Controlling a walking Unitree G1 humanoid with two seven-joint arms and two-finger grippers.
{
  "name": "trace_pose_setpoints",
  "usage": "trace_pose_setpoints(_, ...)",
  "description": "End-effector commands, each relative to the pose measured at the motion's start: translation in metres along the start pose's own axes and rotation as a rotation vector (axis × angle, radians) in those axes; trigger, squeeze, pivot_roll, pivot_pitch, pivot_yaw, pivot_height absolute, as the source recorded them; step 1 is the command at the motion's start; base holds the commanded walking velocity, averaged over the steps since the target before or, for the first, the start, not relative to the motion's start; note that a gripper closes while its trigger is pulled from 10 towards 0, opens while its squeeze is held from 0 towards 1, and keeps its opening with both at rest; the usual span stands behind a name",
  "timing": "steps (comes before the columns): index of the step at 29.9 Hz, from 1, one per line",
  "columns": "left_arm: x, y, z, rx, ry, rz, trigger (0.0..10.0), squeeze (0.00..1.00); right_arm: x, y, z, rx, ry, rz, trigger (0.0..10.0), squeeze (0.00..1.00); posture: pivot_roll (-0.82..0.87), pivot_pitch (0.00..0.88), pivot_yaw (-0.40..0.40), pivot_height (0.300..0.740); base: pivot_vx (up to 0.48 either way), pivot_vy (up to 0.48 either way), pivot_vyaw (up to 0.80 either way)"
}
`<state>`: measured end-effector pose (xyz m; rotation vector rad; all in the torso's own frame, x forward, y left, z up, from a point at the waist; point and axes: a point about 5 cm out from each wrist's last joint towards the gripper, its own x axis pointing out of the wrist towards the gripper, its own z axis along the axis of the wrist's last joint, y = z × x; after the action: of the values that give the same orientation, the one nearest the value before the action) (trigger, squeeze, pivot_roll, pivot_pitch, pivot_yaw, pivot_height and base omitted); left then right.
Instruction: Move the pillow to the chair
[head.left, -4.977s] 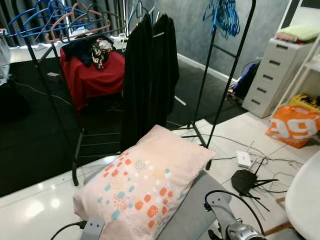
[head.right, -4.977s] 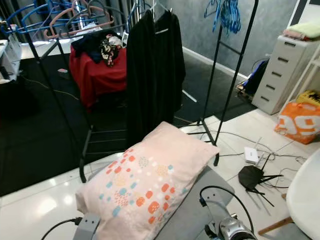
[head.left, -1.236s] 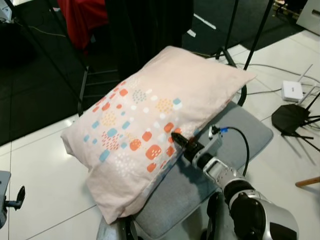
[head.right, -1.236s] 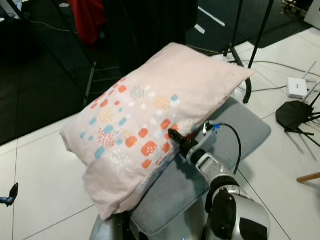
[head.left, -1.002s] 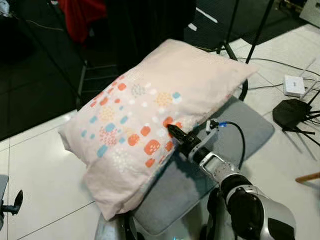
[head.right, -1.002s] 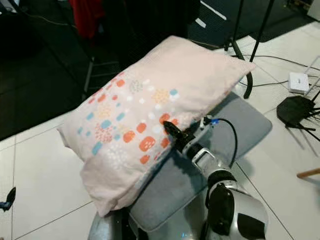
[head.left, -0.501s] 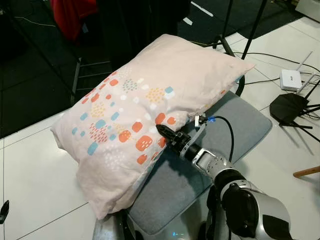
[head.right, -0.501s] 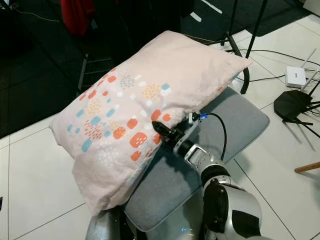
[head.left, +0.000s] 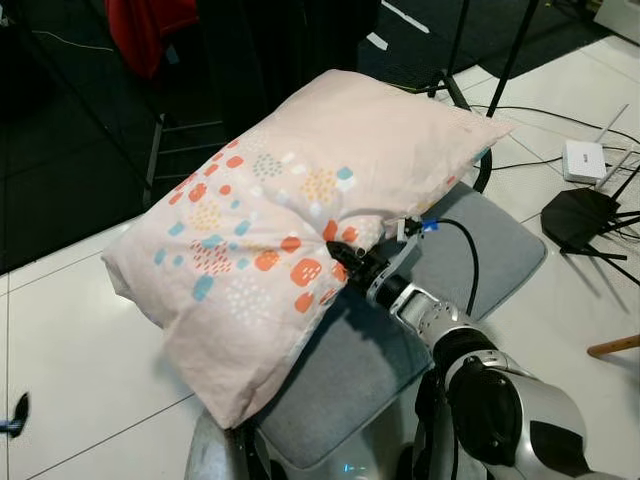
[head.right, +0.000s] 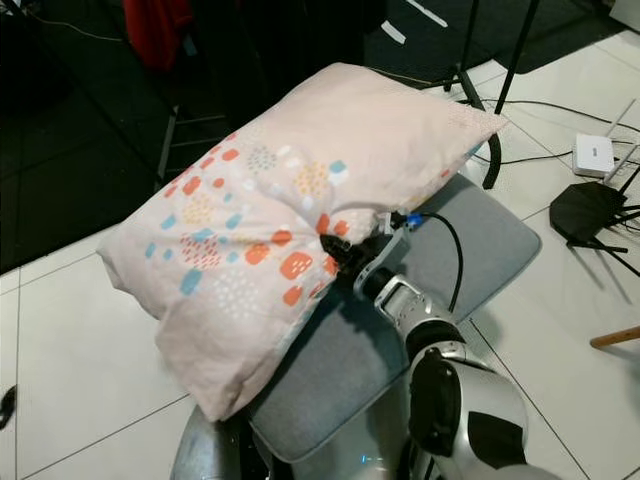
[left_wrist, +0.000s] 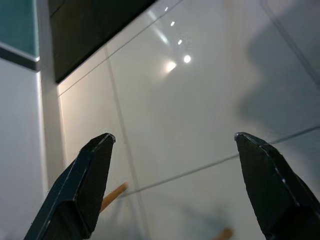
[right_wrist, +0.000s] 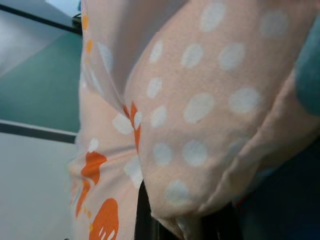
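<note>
Change: the right gripper (head.left: 345, 265) has closed on the pillow (head.left: 290, 220), puckering the cloth around it.
Grip: fingers pinched shut on a fold.
Pillow: lying across the grey chair (head.left: 470, 250), overhanging its edge.
Meaning: probably tugging it square.
Left gripper (left_wrist: 172, 185): fingers spread, holding nothing, over the floor.

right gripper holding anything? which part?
Yes: the right gripper pinches the pillow at its long near edge, midway along, fabric bunched there. Left gripper holds nothing.

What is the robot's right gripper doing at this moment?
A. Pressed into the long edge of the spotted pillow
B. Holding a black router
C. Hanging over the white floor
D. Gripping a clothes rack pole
A: the right gripper is buried in the bunched fabric of the pillow, which lies on the grey chair.
</note>
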<state>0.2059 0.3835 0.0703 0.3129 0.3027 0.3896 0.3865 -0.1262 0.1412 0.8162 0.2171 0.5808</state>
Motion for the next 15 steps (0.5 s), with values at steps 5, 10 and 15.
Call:
trace_pose_setpoints(5, 0.018, -0.051, 0.012, -0.079, 0.006, -0.057, 10.0, 0.0, -0.025, -0.017, 0.046, -0.131, -0.123, -0.076, 0.0, 0.0, 0.0, 0.267, 0.029, 0.434, 0.0, 0.0, 0.0)
trace_pose_setpoints(10, 0.028, -0.093, 0.026, -0.141, -0.026, -0.11, 10.0, 0.0, -0.045, -0.029, 0.065, -0.171, -0.16, -0.11, 0.0, 0.0, -0.07, 0.222, 0.007, 0.448, 0.0, 0.0, 0.0)
trace_pose_setpoints(15, 0.033, -0.114, 0.037, -0.189, -0.042, -0.111, 10.0, 0.0, -0.059, -0.033, 0.086, -0.215, -0.208, -0.135, 0.0, 0.0, -0.12, 0.169, -0.008, 0.462, 0.0, 0.0, 0.0)
